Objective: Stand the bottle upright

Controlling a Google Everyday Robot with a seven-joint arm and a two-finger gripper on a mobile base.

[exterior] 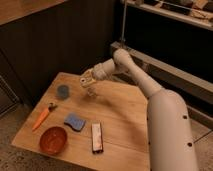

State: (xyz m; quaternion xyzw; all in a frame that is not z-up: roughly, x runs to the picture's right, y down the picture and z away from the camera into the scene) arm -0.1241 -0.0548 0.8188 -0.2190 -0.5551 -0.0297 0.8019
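The bottle point(91, 90) is a small pale translucent shape held above the far part of the wooden table point(125, 120), right of the blue-grey cup. It looks roughly upright, though its exact pose is unclear. My gripper point(88, 80) hangs directly over it at the end of the white arm point(131, 67), which reaches in from the right. The gripper is at the bottle's top, gripping it.
A blue-grey round cup point(63, 91) stands left of the bottle. Nearer the front lie an orange carrot point(41, 117), a red bowl point(53, 139), a blue sponge point(75, 121) and a pale flat bar point(96, 137) with dark ends. A dark wall and a metal shelf rail point(165, 62) stand behind.
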